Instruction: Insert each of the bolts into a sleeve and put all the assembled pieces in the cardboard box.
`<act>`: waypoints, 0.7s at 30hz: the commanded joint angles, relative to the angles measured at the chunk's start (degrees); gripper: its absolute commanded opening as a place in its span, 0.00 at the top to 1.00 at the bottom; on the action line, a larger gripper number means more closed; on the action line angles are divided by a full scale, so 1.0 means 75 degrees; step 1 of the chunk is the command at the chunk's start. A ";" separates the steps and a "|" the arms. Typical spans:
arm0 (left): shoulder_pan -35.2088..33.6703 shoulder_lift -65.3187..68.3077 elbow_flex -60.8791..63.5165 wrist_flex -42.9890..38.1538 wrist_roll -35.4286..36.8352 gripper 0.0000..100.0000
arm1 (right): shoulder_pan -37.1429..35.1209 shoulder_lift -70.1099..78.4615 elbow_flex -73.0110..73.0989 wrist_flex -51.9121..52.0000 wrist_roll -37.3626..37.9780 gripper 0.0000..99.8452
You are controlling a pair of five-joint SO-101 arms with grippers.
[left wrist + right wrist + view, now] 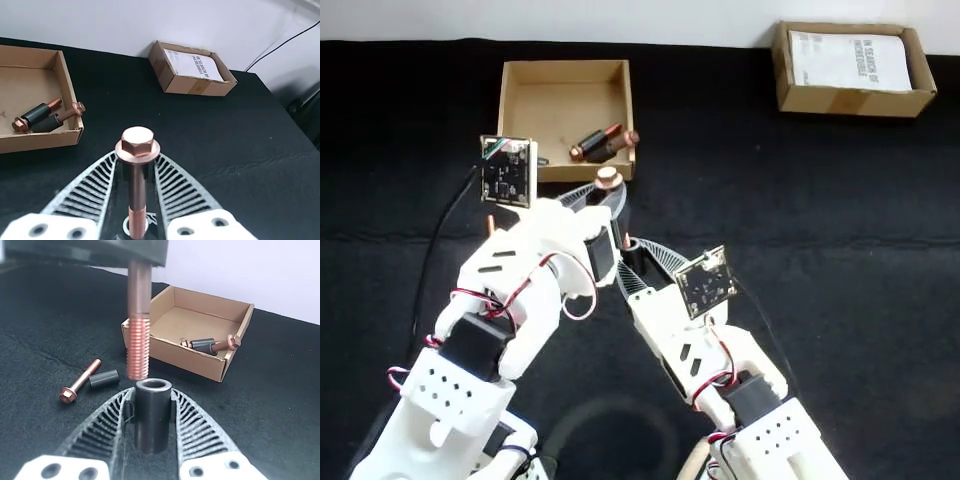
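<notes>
Because the bolt [137, 145] must enter the sleeve [153, 415] along its axis, the two arms meet in the middle of the table, on the near side of the cardboard box [565, 66]. The left gripper [137, 156] is closed on the bolt's shank below the head, which leaves the threaded end free. The right gripper [153, 394] clamps the sleeve upright, with its opening facing the thread. The thread tip is just above the opening and a little to one side, so we judge that a small alignment is needed before pushing. Two assembled pieces [603, 143] lie in the box. One loose bolt [80, 382] and one loose sleeve [104, 377] lie side by side on the table, so we think one more pair remains.
</notes>
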 commanded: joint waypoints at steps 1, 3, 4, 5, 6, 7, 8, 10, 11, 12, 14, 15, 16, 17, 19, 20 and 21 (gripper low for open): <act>0.0088 0.0029 -0.0053 -0.0035 0.0023 0.99 | -0.0018 -0.0076 -0.0147 -0.0158 0.0035 0.99; 0.0088 0.0041 -0.0029 -0.0047 0.0035 0.99 | -0.0018 -0.0041 -0.0287 -0.0158 0.0035 0.99; 0.0100 0.0041 0.0053 -0.0094 0.0035 0.99 | -0.0018 -0.0041 -0.0346 -0.0158 0.0035 0.99; 0.0100 0.0041 0.0182 -0.0270 0.0035 0.99 | -0.0018 -0.0041 -0.0404 -0.0158 0.0035 0.99; 0.0100 0.0029 0.0346 -0.0481 0.0035 0.99 | -0.0018 -0.0041 -0.0451 -0.0158 0.0035 0.99; 0.0088 0.0029 0.0510 -0.0692 0.0035 0.99 | -0.0018 -0.0029 -0.0451 -0.0158 0.0035 0.99; 0.0088 0.0029 0.0651 -0.0879 0.0035 0.99 | -0.0029 -0.0029 -0.0451 -0.0158 0.0035 0.99; 0.0100 0.0029 0.0838 -0.1090 0.0035 0.99 | -0.0029 -0.0029 -0.0428 -0.0147 0.0035 0.99; 0.0135 0.0029 0.0885 -0.1137 0.0035 0.99 | -0.0029 -0.0029 -0.0428 -0.0147 0.0035 0.99; 0.0205 0.0029 0.0897 -0.1137 0.0035 0.99 | -0.0029 -0.0029 -0.0428 -0.0147 0.0035 0.99; 0.0275 0.0029 0.0908 -0.1137 0.0035 0.99 | -0.0029 -0.0029 -0.0440 -0.0123 0.0035 0.99; 0.0311 0.0029 0.0908 -0.1137 0.0035 0.99 | -0.0029 -0.0029 -0.0440 -0.0123 0.0035 0.99; 0.0381 0.0029 0.0908 -0.1137 0.0035 0.99 | -0.0029 -0.0029 -0.0440 -0.0123 0.0035 0.99; 0.0404 0.0029 0.0908 -0.1137 0.0035 0.99 | -0.0029 -0.0029 -0.0440 -0.0123 0.0035 0.99; 0.0475 0.0029 0.0873 -0.1137 0.0035 0.99 | -0.0029 -0.0029 -0.0440 -0.0123 0.0035 0.99; 0.0475 0.0029 0.0862 -0.1149 0.0035 0.99 | -0.0029 -0.0029 -0.0440 -0.0123 0.0035 0.99; 0.0475 0.0029 0.0862 -0.1149 0.0035 0.99 | -0.0029 -0.0029 -0.0440 -0.0123 0.0035 0.99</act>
